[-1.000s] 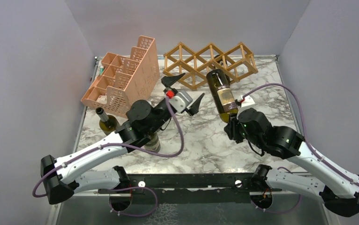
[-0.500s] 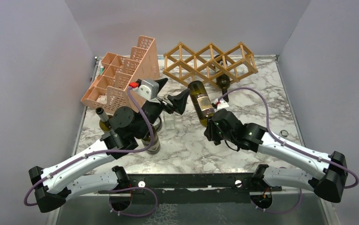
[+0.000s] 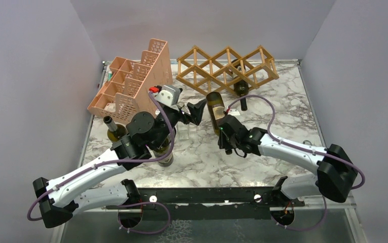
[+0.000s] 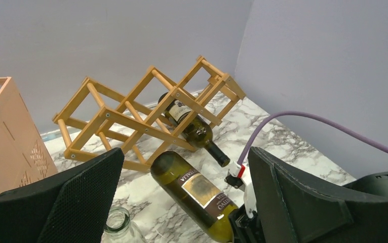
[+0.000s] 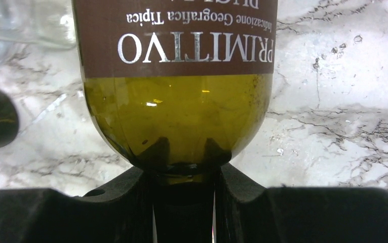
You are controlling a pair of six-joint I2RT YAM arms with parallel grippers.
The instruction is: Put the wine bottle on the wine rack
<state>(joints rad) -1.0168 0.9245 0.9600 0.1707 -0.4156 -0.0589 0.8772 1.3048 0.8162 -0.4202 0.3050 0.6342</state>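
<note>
Carrying the wine bottle [image 3: 214, 109] to the wine rack [image 3: 226, 68] is the step going on now. The right gripper [image 5: 183, 174] has its fingers shut tight on the thin neck of the bottle. The bottle lies tipped over above the marble table [image 3: 283, 121], with its fat bottom pointing at the rack. It is close to the front of the rack but not in it yet. I cannot tell if it touches the wood.

The left gripper [image 4: 185, 157] has its fingers wide open and holds nothing. It hangs just beside the bottle.

One dark bottle [image 4: 192, 124] already lies in a low hole on the right side of the rack. So I think the next move is to line the fat bottom up with a free hole and push the bottle in slowly. The aim must be good, because the slats are thin and a bump could shove the rack.
</note>
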